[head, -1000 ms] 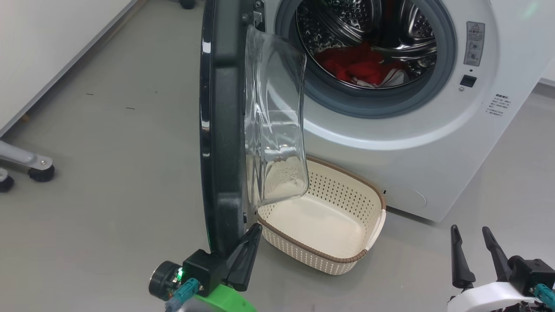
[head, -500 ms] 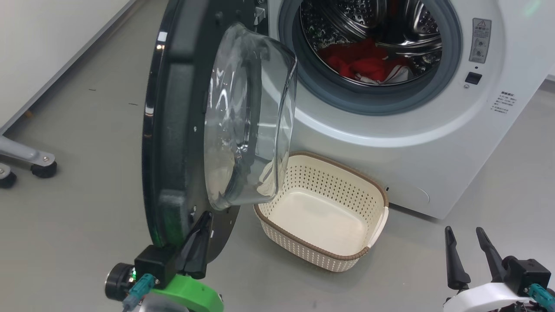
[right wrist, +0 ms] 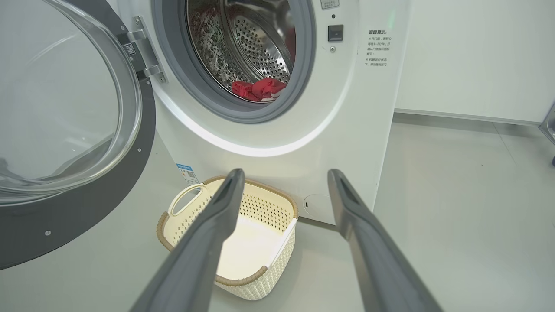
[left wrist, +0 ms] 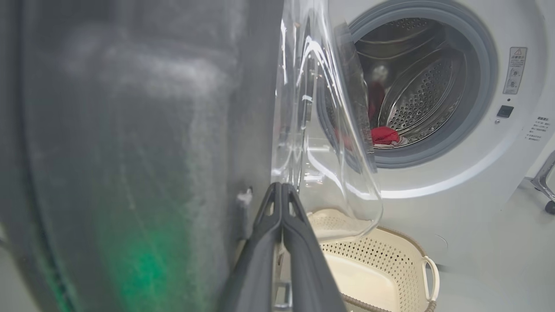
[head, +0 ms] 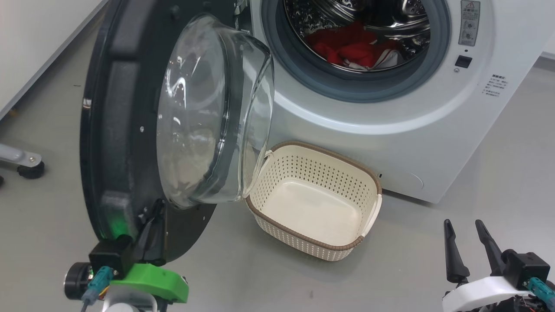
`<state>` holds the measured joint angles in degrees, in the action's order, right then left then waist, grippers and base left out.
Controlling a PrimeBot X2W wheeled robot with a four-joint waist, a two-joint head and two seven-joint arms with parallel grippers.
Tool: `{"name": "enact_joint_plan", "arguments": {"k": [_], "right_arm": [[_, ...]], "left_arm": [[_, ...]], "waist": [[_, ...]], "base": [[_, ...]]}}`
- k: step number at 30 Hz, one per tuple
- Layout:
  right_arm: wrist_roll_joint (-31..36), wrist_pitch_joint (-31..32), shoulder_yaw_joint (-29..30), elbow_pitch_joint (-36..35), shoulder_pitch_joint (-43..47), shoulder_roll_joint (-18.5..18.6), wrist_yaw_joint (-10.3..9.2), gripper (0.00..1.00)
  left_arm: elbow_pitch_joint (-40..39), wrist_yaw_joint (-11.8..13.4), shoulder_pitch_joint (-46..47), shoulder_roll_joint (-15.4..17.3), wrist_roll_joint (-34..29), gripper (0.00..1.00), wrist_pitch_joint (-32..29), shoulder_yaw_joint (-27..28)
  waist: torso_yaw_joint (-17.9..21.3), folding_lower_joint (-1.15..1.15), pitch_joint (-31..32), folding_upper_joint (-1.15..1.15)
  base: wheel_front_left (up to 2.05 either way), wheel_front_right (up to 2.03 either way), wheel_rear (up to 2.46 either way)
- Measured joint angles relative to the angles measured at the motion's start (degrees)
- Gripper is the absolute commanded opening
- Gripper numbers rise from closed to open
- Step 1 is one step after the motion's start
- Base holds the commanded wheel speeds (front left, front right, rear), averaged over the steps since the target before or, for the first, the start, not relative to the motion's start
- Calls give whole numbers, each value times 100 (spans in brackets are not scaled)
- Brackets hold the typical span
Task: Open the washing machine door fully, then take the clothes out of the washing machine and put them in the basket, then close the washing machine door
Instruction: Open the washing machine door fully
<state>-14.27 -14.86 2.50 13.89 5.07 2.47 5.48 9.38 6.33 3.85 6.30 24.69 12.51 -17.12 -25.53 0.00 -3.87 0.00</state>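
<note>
Swung further out than a second ago, the washing machine door (head: 125,130) now shows its inner face and bulging glass window (head: 204,112) to the head camera, where before it stood almost edge-on. Its hinge is at the left of the washing machine (head: 390,143). The left gripper (left wrist: 281,187) has moved left with the door. Its two dark fingers are clenched flat together with nothing between them, and they lie against the lower inner edge of the door, just below the glass.

The round opening is uncovered. The clothes (head: 347,47), red with some white, lie in a heap at the bottom of the steel drum (head: 390,13), behind the grey rubber seal.

The basket (head: 321,173) stands on the grey floor (head: 477,173) just in front of the machine's base, below the opening, with nothing in it. The glass window hangs over the basket's left end.

The right gripper (head: 462,222) hovers low over the floor, well to the right of the basket, with its fingers spread wide, holding nothing.
</note>
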Motion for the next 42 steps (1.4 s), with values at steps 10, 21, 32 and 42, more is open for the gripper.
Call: {"name": "enact_joint_plan", "arguments": {"k": [10, 21, 32, 42], "right_arm": [[159, 0, 48, -175, -159, 140, 1, 100], [355, 0, 105, -401, -316, 314, 3, 100], [383, 0, 130, -560, -363, 368, 46, 100], [383, 0, 120, -559, -363, 350, 52, 100]], "left_arm": [[218, 1, 187, -31, 2, 0, 69, 822], [546, 2, 404, -92, 2, 0, 125, 1635], [883, 3, 697, -153, 1, 0, 175, 2219], [1206, 20, 918, -99, 0, 0, 177, 2796]], "waist": [[110, 0, -253, 0], [202, 0, -447, 0], [295, 0, -572, 0], [344, 0, -574, 0]], "base": [[0, 0, 0], [0, 0, 0], [0, 0, 0], [0, 0, 0]]}}
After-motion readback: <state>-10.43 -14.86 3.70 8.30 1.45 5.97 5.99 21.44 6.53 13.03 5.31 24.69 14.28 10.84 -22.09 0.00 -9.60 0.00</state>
